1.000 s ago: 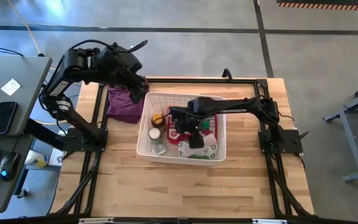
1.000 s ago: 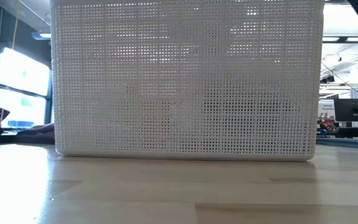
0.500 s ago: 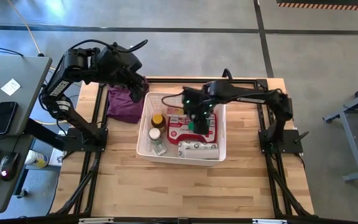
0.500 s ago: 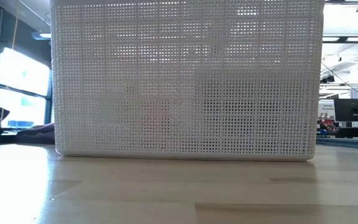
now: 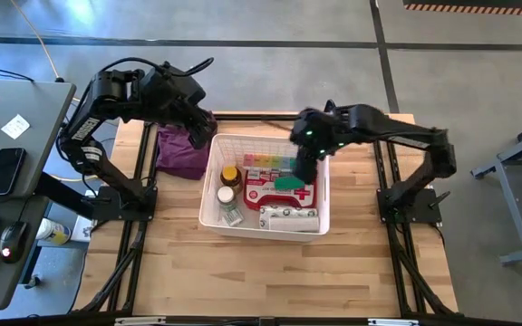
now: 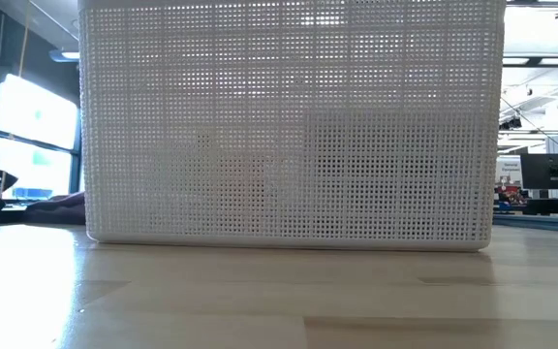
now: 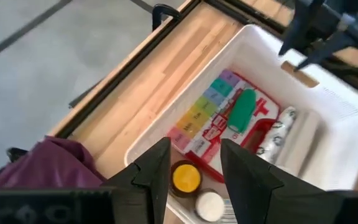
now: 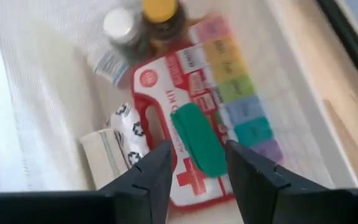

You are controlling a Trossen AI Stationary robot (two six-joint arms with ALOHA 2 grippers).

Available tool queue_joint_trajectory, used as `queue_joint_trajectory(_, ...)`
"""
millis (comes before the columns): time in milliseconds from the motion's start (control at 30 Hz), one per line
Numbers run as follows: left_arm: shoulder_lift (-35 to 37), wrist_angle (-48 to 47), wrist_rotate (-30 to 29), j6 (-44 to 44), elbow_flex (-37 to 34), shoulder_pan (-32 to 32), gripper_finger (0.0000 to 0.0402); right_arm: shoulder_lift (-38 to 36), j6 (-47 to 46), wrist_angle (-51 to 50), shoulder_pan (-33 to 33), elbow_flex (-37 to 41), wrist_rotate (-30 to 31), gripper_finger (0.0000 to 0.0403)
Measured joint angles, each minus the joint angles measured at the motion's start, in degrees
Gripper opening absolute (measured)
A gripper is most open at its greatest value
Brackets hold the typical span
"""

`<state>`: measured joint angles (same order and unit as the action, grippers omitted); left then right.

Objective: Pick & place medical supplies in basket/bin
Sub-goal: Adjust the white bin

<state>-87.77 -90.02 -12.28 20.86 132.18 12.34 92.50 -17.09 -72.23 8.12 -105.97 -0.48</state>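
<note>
The white basket (image 5: 214, 210) sits mid-table, and its near wall fills the low view (image 6: 289, 126). Inside lie the red first-aid pouch (image 8: 166, 118), the green tube (image 8: 197, 146) on top of it, the rainbow pill organizer (image 8: 238, 106), the amber bottle (image 5: 231, 174), a white-capped bottle (image 5: 226, 194), the white printed packet (image 5: 288, 217) and the beige roll (image 8: 101, 155). My right gripper (image 8: 194, 171) hangs open above the basket's far right part (image 5: 308, 161), touching nothing. My left gripper (image 7: 194, 168) waits open over the basket's far left corner, by the purple cloth (image 5: 179, 152).
The purple cloth lies on the table against the basket's left side. Black frame rails (image 5: 388, 195) run along the table's edges. Bare wood (image 5: 261, 272) stretches from the basket to the near edge. A desk with a phone and mouse (image 5: 7, 172) stands left of the table.
My right gripper has risen out of the basket's middle and drawn back toward the far right corner. The green tube, covered by the gripper a second ago, now shows lying on the red pouch.
</note>
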Motion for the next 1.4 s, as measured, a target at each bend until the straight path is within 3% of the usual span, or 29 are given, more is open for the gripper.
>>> queue_joint_trajectory(233, 0.2, 0.0, 2.6, 3.8, 0.0, 0.0, 0.0172, -6.7, -9.7, -8.0, 0.0, 0.0, 8.1, 0.0141)
queue_joint_trajectory(433, -0.6, 0.0, 1.5, 0.5, 0.1, 0.0, 0.0172, -8.8, -3.7, -10.4, 0.2, 0.0, 14.7, 0.0142)
queue_joint_trajectory(600, -0.5, 0.0, 4.2, 1.2, 0.0, -0.5, 0.0172, -8.1, -2.8, -9.5, 0.4, 0.0, 13.0, 0.0142)
queue_joint_trajectory(833, 1.8, 0.1, 1.3, 5.7, -5.5, -2.3, 0.0172, -7.8, -11.1, -17.3, 0.0, 0.9, 11.2, 0.0142)
queue_joint_trajectory(1000, 5.0, -0.1, 1.2, 7.7, -15.0, -2.3, 0.0172, -9.9, -15.3, -13.9, 0.2, 6.3, 7.2, 0.0142)
queue_joint_trajectory(1167, 8.3, -0.1, 5.8, 13.2, -23.8, -2.3, 0.0172, -12.0, -24.9, -13.8, -0.5, 13.6, 0.7, 0.0142)
queue_joint_trajectory(1400, 11.0, 0.0, 9.0, 18.1, -29.1, -2.4, 0.0172, -17.6, -31.4, -7.0, -3.7, 23.5, -3.0, 0.0143)
